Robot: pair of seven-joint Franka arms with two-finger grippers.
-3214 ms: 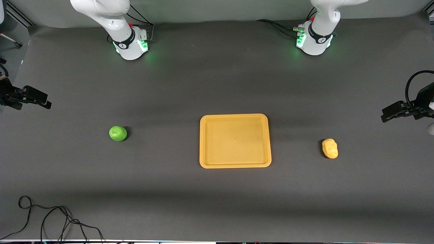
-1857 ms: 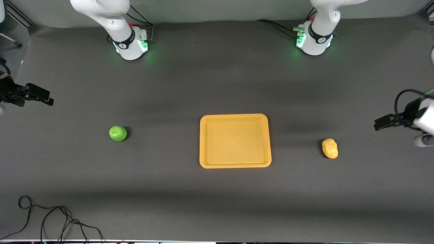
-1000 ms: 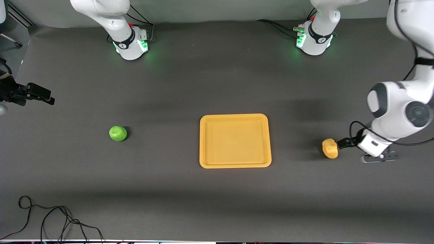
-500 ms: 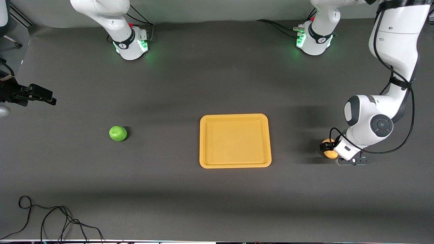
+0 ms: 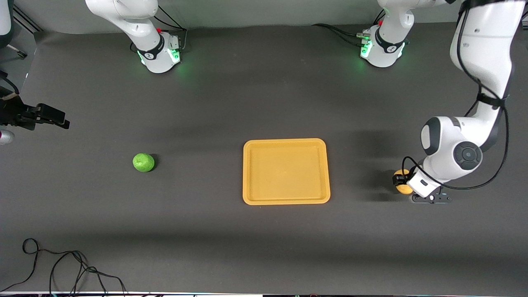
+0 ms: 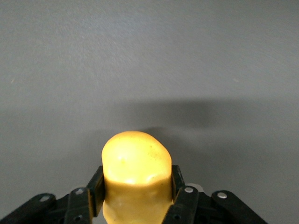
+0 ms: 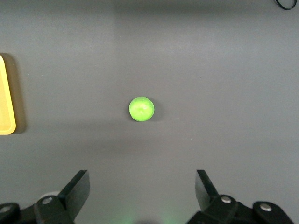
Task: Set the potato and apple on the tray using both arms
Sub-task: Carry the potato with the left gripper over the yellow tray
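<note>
The potato (image 5: 404, 189) is held just off the table toward the left arm's end, level with the tray (image 5: 286, 200). My left gripper (image 5: 398, 180) is lifting it, fingers pressed against both its sides; in the left wrist view the potato (image 6: 135, 156) fills the gap between the fingers (image 6: 97, 186). The green apple (image 5: 143, 162) sits on the table toward the right arm's end. My right gripper (image 5: 62, 122) is open and empty, up in the air near that end's table edge. The right wrist view shows the apple (image 7: 141, 108) well ahead of the open right gripper (image 7: 142, 176).
A black cable (image 5: 62, 264) loops on the table near the front camera, toward the right arm's end. The tray's rim (image 7: 5, 98) shows at the edge of the right wrist view. Both arm bases (image 5: 159, 53) (image 5: 381, 49) glow green.
The left arm swung in from the table's end, came down on the potato and its fingers closed round it. The right gripper drifted slightly toward the apple.
</note>
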